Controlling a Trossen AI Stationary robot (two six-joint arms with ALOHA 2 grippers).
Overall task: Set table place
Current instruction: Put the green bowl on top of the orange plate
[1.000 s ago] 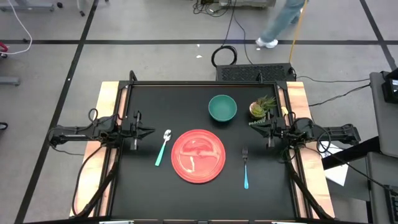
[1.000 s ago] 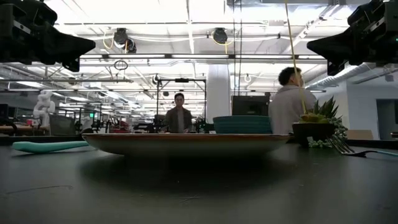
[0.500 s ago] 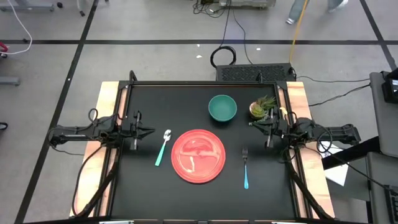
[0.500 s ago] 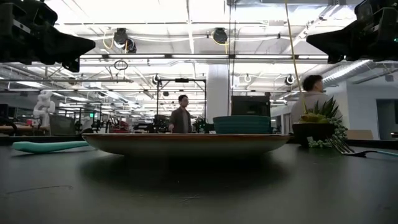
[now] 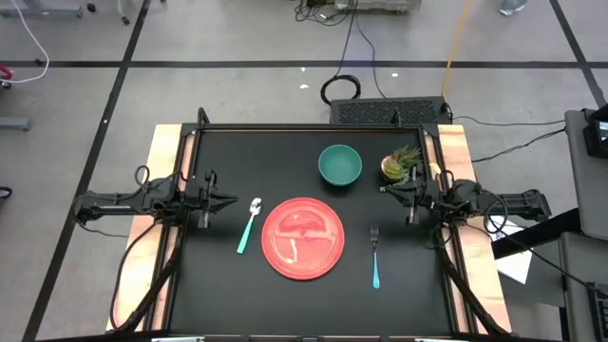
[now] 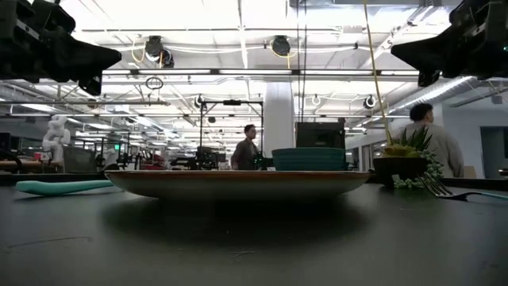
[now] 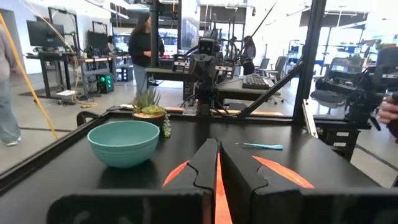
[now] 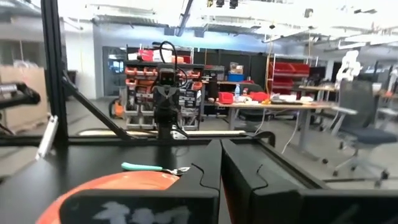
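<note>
A red plate (image 5: 302,237) lies flat at the middle of the black table (image 5: 218,294). A mint-handled spoon (image 5: 249,226) lies left of it and a blue-handled fork (image 5: 375,255) right of it. A teal bowl (image 5: 339,164) stands behind the plate. My left gripper (image 5: 231,200) hovers shut at the table's left edge, pointing level toward the spoon. My right gripper (image 5: 386,189) hovers shut at the right edge, above the table. Both touch nothing. The left wrist view shows the bowl (image 7: 123,142), the plate (image 7: 273,169) and the fork (image 7: 259,146).
A small potted plant (image 5: 399,164) stands at the back right, close to my right gripper. Light wooden strips (image 5: 161,152) border the table on both sides. In the room behind, people walk about (image 6: 249,148).
My right gripper has tipped its fingers up slightly at the table's right edge. The plate, bowl, spoon and fork lie as before. People in the room behind have walked on.
</note>
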